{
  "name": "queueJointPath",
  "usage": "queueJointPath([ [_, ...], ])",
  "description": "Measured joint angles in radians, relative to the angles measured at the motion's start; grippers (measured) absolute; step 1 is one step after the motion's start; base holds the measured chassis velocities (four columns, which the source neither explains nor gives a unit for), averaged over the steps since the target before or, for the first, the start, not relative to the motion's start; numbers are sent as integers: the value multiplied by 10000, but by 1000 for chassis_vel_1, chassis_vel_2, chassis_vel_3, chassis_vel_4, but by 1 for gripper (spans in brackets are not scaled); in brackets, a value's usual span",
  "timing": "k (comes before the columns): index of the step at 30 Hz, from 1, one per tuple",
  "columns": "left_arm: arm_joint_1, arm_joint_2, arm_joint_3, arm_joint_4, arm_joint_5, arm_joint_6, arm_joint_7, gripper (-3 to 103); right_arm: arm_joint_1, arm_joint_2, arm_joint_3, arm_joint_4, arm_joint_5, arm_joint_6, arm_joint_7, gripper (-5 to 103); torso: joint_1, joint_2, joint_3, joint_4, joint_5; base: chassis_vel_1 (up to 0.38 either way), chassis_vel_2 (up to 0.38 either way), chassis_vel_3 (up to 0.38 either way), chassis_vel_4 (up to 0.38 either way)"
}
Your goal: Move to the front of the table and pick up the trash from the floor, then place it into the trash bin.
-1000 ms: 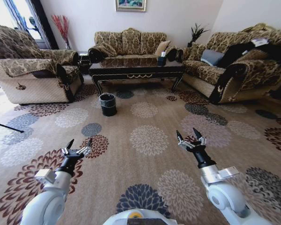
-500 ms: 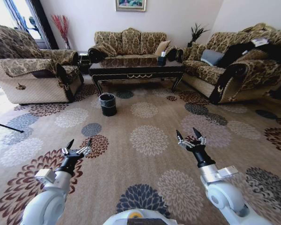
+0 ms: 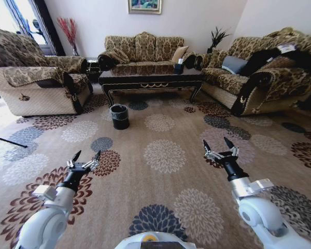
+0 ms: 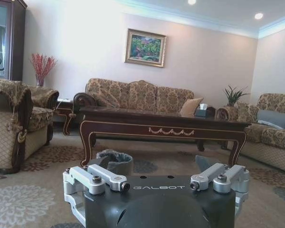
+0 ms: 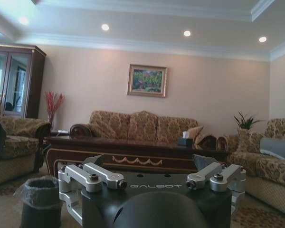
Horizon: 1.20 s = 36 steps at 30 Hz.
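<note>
your left end effector (image 3: 84,158) and right end effector (image 3: 219,147) are both raised over the floor (image 3: 160,181), fingers spread wide, each holding nothing. the trash bin (image 3: 119,116) stands on the carpet just in front of the surface (image 3: 151,78), near its left legs, well ahead of both end effectors. you cannot make out any trash on the floor.

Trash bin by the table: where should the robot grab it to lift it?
Probably by the rim, coming down from above, with one finger inside and one outside. The trash bin stands upright on the carpet with its top open, and its smooth round wall gives little to pinch. The crinkly liner over the rim might slip, so squeeze firmly.
</note>
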<state>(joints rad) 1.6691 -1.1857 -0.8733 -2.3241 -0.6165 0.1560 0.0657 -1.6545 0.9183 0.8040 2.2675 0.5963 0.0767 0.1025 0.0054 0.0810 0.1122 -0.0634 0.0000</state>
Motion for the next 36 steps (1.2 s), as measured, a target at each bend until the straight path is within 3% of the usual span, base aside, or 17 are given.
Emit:
queueJointPath([
  [3, -46, 65, -60, 0, 1, 37, 29, 100, -220, -23, 323, 235, 151, -871, 79, 100, 25, 136, 111, -5, 0, 0, 0, 0, 0],
  [10, -157, 141, -180, 110, 42, 207, 54, 100, -359, -101, 1018, 261, 419, -1742, -458, 100, 87, 426, 339, -1, 0, 0, 0, 0, 0],
  [14, -205, 166, -221, 218, 74, 239, 95, 100, -462, -100, 1212, 269, 610, -1887, -652, 100, 121, 579, 455, -4, 0, 0, 0, 0, 0],
  [18, -228, 165, -231, 329, 90, 244, 146, 100, -422, -16, 1250, 168, 1158, -1874, -690, 100, 161, 785, 623, -1, 0, 0, 0, 0, 0],
  [29, -225, 212, -252, 484, 114, 233, 173, 100, -454, 215, 1334, -50, 1534, -1513, -738, 100, 241, 1154, 912, -3, -1, 0, 0, 0, 0],
  [31, -242, 195, -195, 359, 118, 232, 174, 100, -313, 218, 825, -51, 1642, -698, -538, 100, 274, 1276, 1004, -1, 2, 0, 0, 0, 0],
  [36, -189, 69, -92, 219, 256, 210, 205, 100, -156, 295, 197, -51, 1482, 3, -444, 100, 327, 1465, 1139, -3, 0, 0, 0, 0, 0],
])
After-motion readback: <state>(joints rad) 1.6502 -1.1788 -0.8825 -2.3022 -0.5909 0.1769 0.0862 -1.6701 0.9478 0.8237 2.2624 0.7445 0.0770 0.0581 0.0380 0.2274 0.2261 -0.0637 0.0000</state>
